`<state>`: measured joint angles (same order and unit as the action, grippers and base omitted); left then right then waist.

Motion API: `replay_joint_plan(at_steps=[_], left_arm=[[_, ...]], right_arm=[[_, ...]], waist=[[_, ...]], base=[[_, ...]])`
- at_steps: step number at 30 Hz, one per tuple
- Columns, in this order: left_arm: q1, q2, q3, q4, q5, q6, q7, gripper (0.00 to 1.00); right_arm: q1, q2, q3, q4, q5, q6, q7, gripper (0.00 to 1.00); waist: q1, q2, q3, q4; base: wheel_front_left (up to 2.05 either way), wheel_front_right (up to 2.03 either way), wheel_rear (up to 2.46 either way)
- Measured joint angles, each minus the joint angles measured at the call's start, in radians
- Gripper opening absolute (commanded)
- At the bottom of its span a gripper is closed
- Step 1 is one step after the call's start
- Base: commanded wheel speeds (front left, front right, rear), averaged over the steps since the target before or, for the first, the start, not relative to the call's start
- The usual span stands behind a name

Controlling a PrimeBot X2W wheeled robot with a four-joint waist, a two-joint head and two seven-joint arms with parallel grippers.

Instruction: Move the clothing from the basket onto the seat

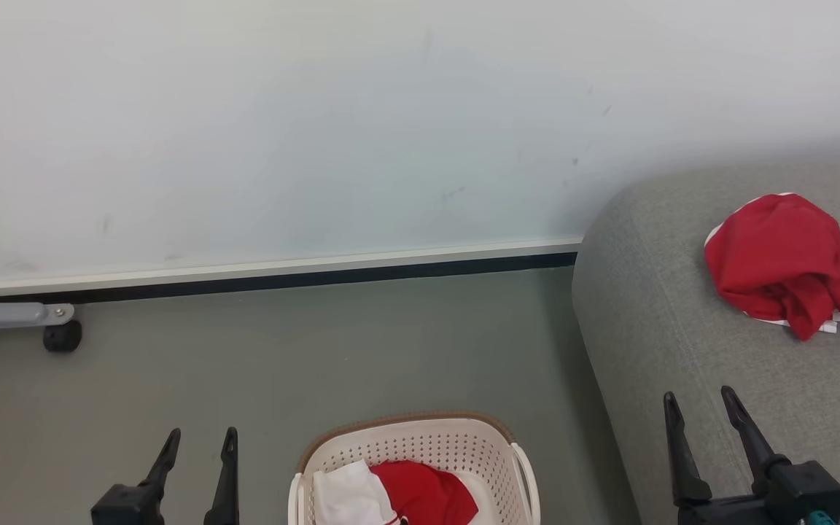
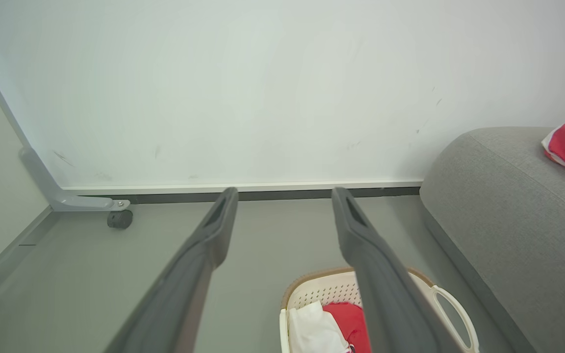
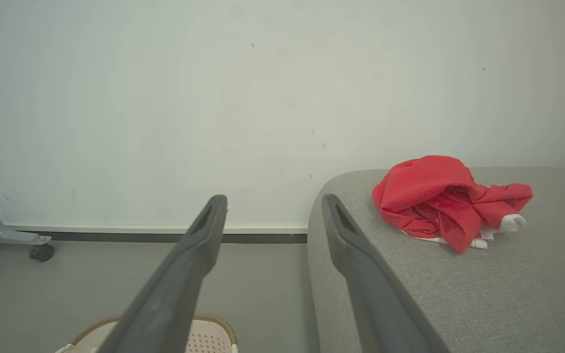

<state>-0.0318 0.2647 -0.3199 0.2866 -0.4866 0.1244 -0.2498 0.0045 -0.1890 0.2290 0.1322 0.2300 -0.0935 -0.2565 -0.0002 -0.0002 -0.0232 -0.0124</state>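
The cream basket (image 1: 420, 441) with a brown rim stands on the floor at the bottom centre, holding red clothing (image 1: 424, 492) and a white piece (image 1: 347, 496); the basket (image 2: 319, 294) also shows in the left wrist view, and its rim (image 3: 214, 321) in the right wrist view. One crumpled red garment (image 1: 784, 259) lies on the grey seat (image 1: 653, 321) at the right, also seen as the garment (image 3: 439, 198) in the right wrist view. My left gripper (image 1: 201, 437) hangs open over the floor left of the basket. My right gripper (image 1: 701, 405) stands open above the seat's front edge. Both are empty.
A white wall (image 1: 318, 131) with a dark skirting strip runs behind. A grey metal leg with a black castor (image 1: 61, 335) stands at the far left by the wall. Grey floor (image 1: 318, 350) lies between the basket and the wall.
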Motion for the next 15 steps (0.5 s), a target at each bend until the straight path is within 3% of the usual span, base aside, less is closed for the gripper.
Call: replay_joint_plan(at_steps=[15], left_arm=[[0.035,-0.020,0.049,-0.070,0.052,0.000,0.000,1.00]], right_arm=[[0.038,0.007,-0.018,-0.050,0.002,-0.003,0.000,1.00]], waist=[[0.0001,0.0002,-0.006,-0.018]], base=[[0.00,0.00,0.00]])
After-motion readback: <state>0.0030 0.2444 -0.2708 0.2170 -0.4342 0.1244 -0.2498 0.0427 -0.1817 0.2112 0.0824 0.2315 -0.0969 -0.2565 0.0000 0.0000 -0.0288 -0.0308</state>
